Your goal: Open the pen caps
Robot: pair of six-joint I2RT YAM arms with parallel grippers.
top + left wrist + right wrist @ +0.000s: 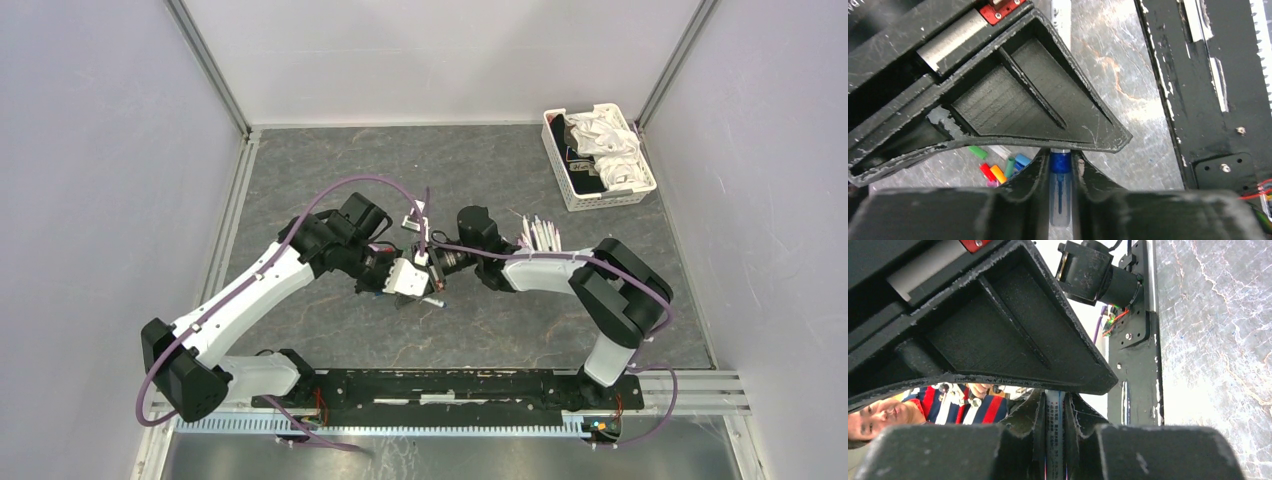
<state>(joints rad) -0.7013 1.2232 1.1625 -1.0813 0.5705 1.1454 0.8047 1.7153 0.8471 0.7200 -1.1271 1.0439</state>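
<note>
In the left wrist view a blue and clear pen cap (1060, 187) sits in the groove between the jaws of my left gripper (1061, 156), which is shut on it. Several loose pen caps (998, 167) in green, red, orange, blue and pink lie on the table just left of it. My right gripper (1054, 402) is shut on a white pen barrel (1054, 430) with small printed text. From above, the left gripper (408, 278) and right gripper (447, 262) meet tip to tip mid-table, and the pen between them is partly hidden.
A fan of white pens (540, 235) shows beside the right arm. A white slotted basket (560, 178) with crumpled white material stands at the back right. The black base rail (450, 385) runs along the near edge. A short pale piece (432, 300) of the held pen sticks out by the left gripper.
</note>
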